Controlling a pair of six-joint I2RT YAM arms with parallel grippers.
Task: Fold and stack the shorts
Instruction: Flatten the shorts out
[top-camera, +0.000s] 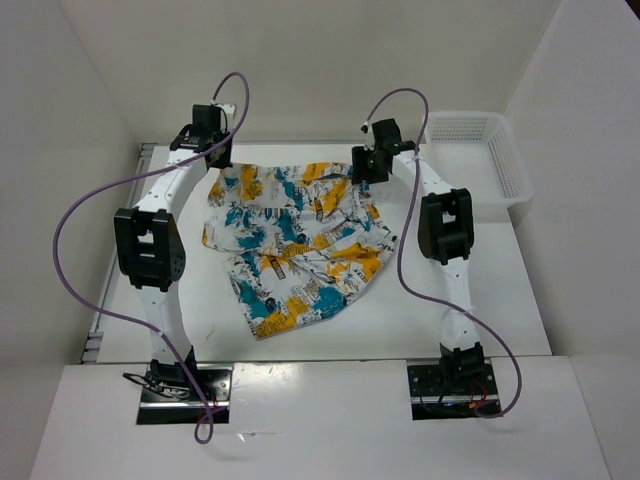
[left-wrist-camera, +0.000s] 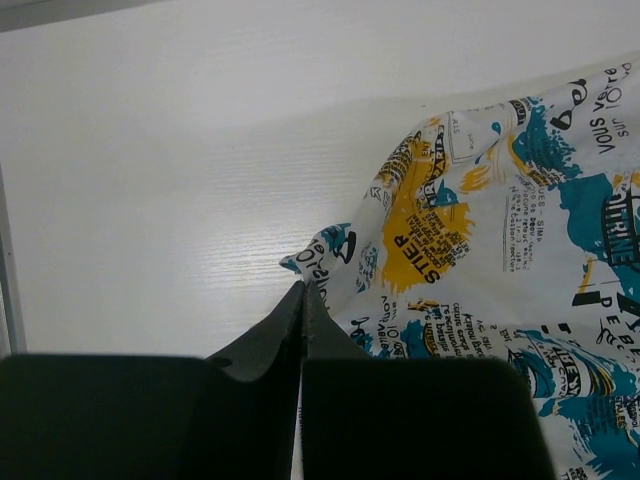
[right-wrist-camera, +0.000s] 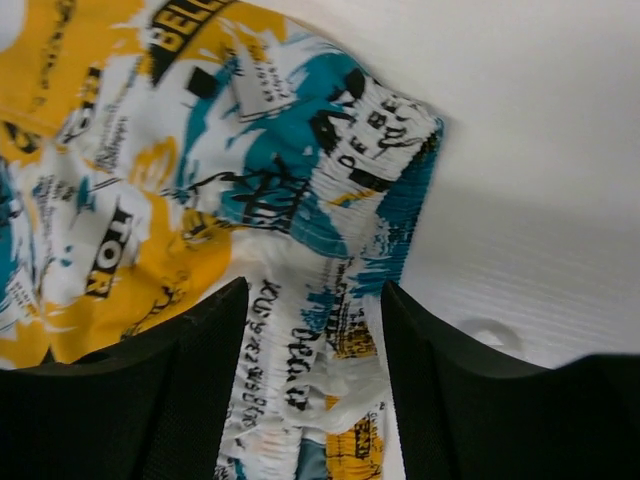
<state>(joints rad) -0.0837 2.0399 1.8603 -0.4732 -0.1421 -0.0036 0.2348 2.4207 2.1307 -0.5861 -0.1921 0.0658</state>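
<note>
The shorts (top-camera: 295, 245), white with teal, yellow-orange and black print, lie spread and crumpled on the white table. My left gripper (top-camera: 215, 160) is at their far left corner. In the left wrist view its jaws (left-wrist-camera: 303, 290) are closed together on the edge of the shorts (left-wrist-camera: 500, 230), with a strip of fabric showing between them. My right gripper (top-camera: 362, 172) is at the far right corner. In the right wrist view it (right-wrist-camera: 312, 290) is open, with its fingers on either side of the gathered waistband of the shorts (right-wrist-camera: 300, 180).
A white plastic mesh basket (top-camera: 480, 150) stands at the back right of the table. White walls enclose the table at the back and on both sides. Purple cables loop from both arms.
</note>
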